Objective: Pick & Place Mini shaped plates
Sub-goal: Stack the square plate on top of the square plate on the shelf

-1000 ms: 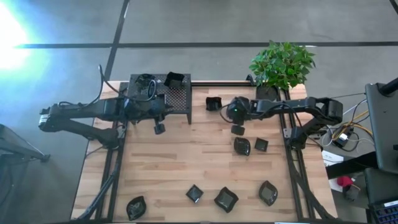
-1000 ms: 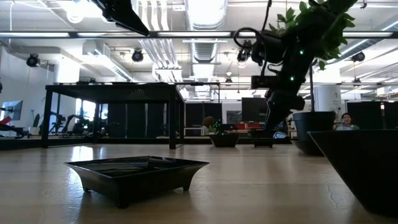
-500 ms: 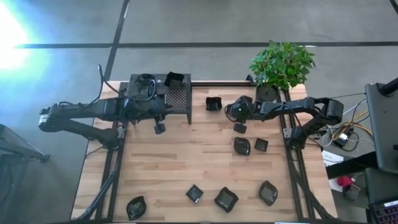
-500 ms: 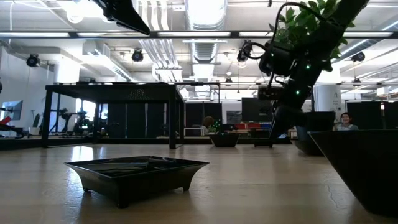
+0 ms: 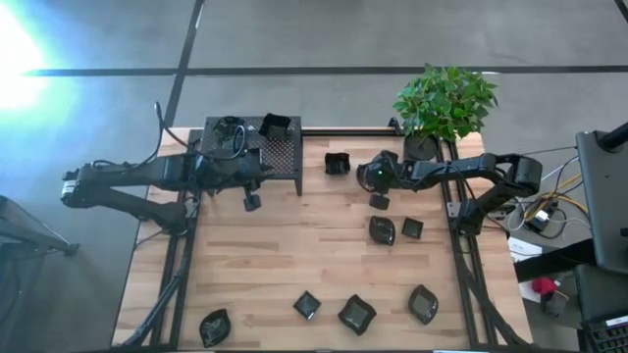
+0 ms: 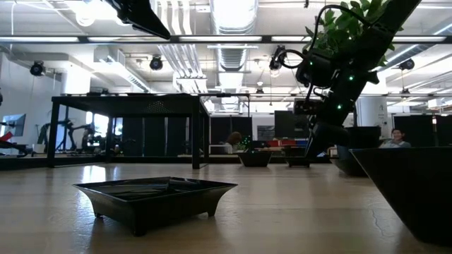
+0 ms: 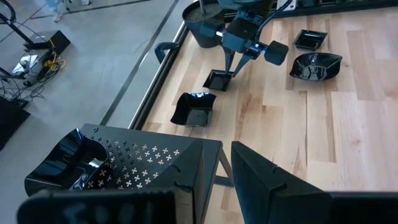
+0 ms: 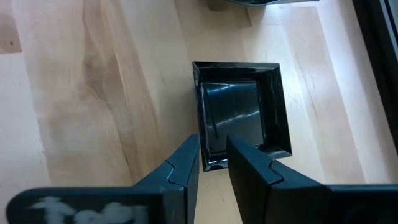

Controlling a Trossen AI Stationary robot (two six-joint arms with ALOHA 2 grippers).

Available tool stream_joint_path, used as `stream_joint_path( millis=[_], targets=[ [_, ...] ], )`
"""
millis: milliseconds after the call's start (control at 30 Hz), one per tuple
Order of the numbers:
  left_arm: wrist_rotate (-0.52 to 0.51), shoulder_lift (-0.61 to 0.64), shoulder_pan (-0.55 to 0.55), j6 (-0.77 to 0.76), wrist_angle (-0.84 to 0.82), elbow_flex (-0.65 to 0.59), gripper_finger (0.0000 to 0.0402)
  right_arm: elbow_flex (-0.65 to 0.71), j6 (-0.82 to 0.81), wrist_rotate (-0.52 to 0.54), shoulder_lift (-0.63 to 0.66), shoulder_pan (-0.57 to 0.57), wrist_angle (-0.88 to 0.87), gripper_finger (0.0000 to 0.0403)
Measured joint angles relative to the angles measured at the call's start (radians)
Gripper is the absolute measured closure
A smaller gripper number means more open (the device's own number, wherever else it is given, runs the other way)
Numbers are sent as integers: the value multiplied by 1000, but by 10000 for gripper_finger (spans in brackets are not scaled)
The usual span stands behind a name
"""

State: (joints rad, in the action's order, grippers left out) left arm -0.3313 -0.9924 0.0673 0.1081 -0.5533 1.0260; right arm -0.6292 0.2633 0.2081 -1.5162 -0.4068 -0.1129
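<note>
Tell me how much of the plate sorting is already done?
Done: two mini plates lie on the perforated stand. In hand: the right pincer straddles one rim of a square plate on the table. Left: about seven plates, like the leaf-shaped one.

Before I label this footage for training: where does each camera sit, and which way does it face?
High: overhead, straight down; both arms, table.
Low: tabletop height, level; right arm, leaf plate.
Left wrist: forward over the perforated stand; own fingers.
Right wrist: down at the square plate; right gripper straddles its rim.
Shared: both wrist views show that plate.
</note>
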Motion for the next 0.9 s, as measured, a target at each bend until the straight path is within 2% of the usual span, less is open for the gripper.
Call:
stream_joint_path(
  millis=[267, 667, 900],
  targets=[
    [0, 0, 0, 0, 0, 0, 326, 0, 3, -1, 0, 1, 0, 322],
    [0, 0, 0, 1, -1, 0, 326, 1, 55, -3, 0, 1, 0, 275],
    [0, 0, 0, 1, -2, 0, 326, 32, 82, -2, 0, 0, 15, 278]
  ],
)
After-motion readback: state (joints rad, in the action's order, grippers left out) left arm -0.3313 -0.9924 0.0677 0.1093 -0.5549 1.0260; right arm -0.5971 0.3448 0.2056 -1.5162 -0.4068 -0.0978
